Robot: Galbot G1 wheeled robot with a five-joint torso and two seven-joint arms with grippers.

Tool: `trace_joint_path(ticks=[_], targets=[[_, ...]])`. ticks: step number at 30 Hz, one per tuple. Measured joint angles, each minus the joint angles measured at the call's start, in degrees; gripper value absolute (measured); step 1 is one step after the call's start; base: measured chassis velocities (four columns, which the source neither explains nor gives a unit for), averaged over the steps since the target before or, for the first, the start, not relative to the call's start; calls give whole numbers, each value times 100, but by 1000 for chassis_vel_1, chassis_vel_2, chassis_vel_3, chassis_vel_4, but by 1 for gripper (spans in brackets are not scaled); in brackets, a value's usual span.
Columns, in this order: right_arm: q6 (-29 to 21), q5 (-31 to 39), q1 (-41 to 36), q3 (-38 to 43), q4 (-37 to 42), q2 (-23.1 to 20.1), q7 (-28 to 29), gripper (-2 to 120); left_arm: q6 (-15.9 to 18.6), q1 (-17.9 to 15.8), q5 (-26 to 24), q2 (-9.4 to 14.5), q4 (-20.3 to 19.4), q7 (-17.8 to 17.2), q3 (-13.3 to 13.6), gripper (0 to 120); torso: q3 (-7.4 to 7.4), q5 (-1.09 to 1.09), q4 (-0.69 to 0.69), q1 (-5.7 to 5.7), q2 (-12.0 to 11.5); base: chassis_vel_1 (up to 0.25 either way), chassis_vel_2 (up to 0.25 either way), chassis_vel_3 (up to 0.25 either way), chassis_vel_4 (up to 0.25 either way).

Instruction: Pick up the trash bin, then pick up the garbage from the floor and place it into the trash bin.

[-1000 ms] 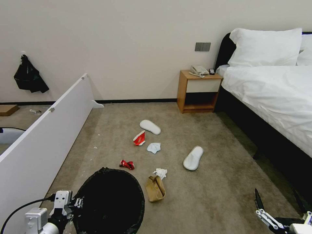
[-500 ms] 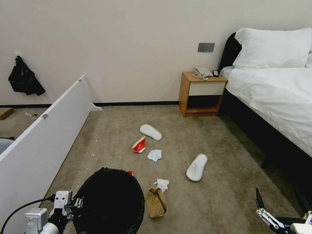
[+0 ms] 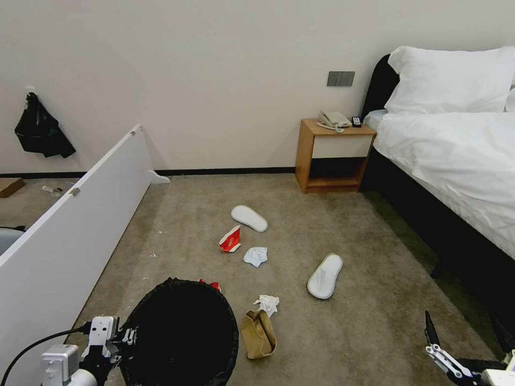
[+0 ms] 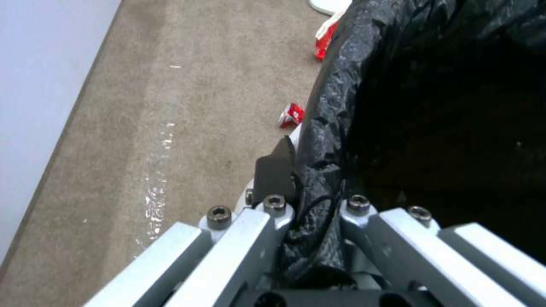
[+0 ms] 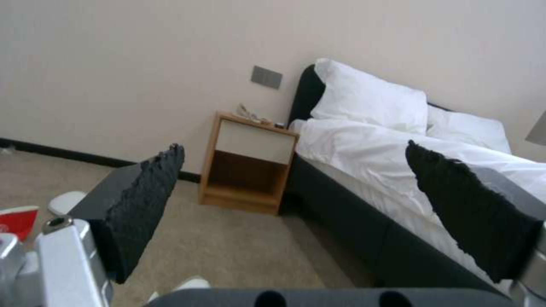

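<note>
The trash bin [image 3: 182, 332], lined with a glossy black bag, is at the bottom left of the head view. My left gripper [image 3: 126, 336] is shut on its rim; the left wrist view shows the gripper [image 4: 313, 183] clamping the bag-covered edge [image 4: 335, 128]. The garbage lies on the carpet beyond: a brown paper bag [image 3: 258, 333], a white tissue [image 3: 267, 304], a second tissue [image 3: 255, 255], a red-and-white carton [image 3: 230, 239], a crushed red can [image 3: 210, 284] half hidden behind the bin, and two white slippers [image 3: 249, 217] [image 3: 325, 275]. My right gripper [image 3: 464, 332] hangs open at the bottom right, empty [image 5: 293, 149].
A long white panel [image 3: 70, 230] runs along the left. A wooden nightstand [image 3: 332, 155] stands against the far wall, and a bed [image 3: 456, 161] with a dark base fills the right. A black bag [image 3: 42, 131] hangs on the wall. Open carpet lies between panel and bed.
The whole head picture shifted in the first half second, so the camera moved; the litter now sits lower and the bin covers more of the crushed red can. Both grippers hold their poses.
</note>
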Motion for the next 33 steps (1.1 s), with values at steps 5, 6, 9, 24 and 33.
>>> trace_joint_path(ticks=[5,6,9,24,33], targets=[[11,-22,6,6,-17,5,-21,100,-4,-2,9,-3,28,4,10,3,0,0,0,0,0,0,0,0,0],[11,-22,6,6,-17,5,-21,100,-4,-2,9,-3,28,4,10,3,0,0,0,0,0,0,0,0,0],[12,-24,20,7,-22,6,-30,100,-5,-13,10,-2,42,7,13,3,0,0,0,0,0,0,0,0,0],[11,-16,36,5,-24,2,-67,100,-6,-38,10,8,55,11,16,3,0,-2,1,0,0,95,91,-88,-93],[39,24,33,4,-40,-13,-161,100,-6,-25,10,-3,56,8,18,3,0,1,0,0,0,120,117,-126,-122]])
